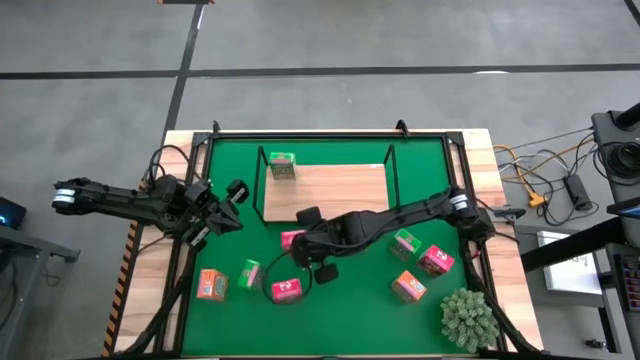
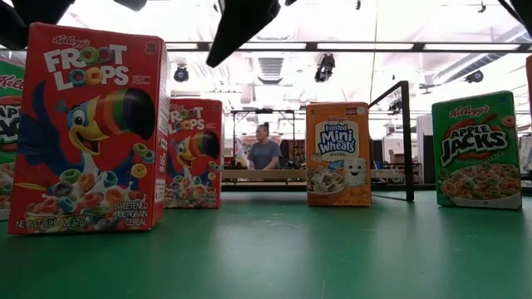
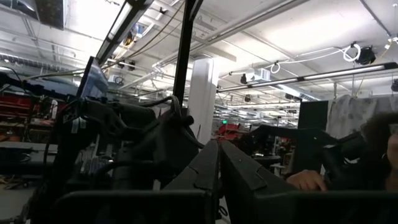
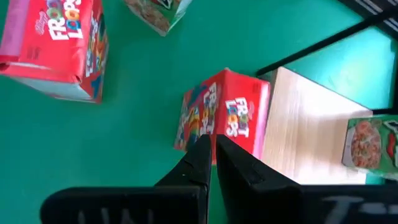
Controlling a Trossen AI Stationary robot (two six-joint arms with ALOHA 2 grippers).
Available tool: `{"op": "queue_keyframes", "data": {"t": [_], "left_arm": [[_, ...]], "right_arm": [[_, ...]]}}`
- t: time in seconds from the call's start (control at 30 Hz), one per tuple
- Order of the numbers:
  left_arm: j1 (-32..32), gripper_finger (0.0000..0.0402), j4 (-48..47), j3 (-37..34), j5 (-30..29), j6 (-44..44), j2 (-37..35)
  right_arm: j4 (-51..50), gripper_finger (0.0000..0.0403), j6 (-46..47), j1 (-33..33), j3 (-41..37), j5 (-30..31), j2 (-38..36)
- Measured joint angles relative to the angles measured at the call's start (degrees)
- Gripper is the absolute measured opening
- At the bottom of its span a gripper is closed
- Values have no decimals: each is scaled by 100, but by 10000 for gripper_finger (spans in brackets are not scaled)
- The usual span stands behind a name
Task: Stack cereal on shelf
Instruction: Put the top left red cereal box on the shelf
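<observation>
Table (image 1: 505,200) with light-wood border, big green mat (image 1: 330,315) on it. Shelf (image 1: 340,190), a wood board with black wire end frames, lies at the mat's far centre. One green cereal box (image 1: 283,165) stands on the shelf's far left corner. All other cereal is off the shelf, on the mat.

Left arm reaches in from the left edge; left gripper (image 1: 233,205) sits over the mat's left side, left of the shelf, fingers pressed together, nothing held. Left wrist view looks out into the room, no boxes visible.

Right arm comes from the right and stretches across the mat in front of the shelf. Right gripper (image 4: 212,163) is closed and empty, directly over a pink-red Froot Loops box (image 4: 225,118) that stands a little in front of the shelf's near edge; contact with the box is probably none, hard to tell.

Second pink-red box (image 1: 287,290) in front of it, near the mat centre. Orange box (image 1: 211,285) and green box (image 1: 251,273) near left. Right cluster: green box (image 1: 406,243), pink-red box (image 1: 436,261), orange box (image 1: 408,287), close together. Spiky plant (image 1: 468,318) at near right corner.

Low view: person (image 2: 264,152) in the room far behind the table.
</observation>
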Motion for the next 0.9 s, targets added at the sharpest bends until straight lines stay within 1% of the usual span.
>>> {"op": "queue_keyframes", "data": {"t": [0.1, 0.23, 0.5, 0.63, 0.77, 0.9], "left_arm": [[0, 0, -48, 0, 0, 2, 2], [-1, 0, -56, 0, 0, 3, 28], [0, 0, -90, 0, -46, 4, 165], [0, 0, -84, 0, -48, 4, 328], [0, 0, -73, 0, -56, -105, 552], [0, 0, -70, 0, -67, -431, 810]], "right_arm": [[294, 13, 92, -4, -494, 6, -342], [1229, 13, 113, 5, -1570, 6, -1007], [4038, 13, -43, 10, -4187, 1, -2555], [5429, 13, -204, 10, -5387, -3, -3203], [6650, 13, -348, 7, -6386, -38, -3792], [7446, 13, -446, 7, -7127, -53, -4346]]}}
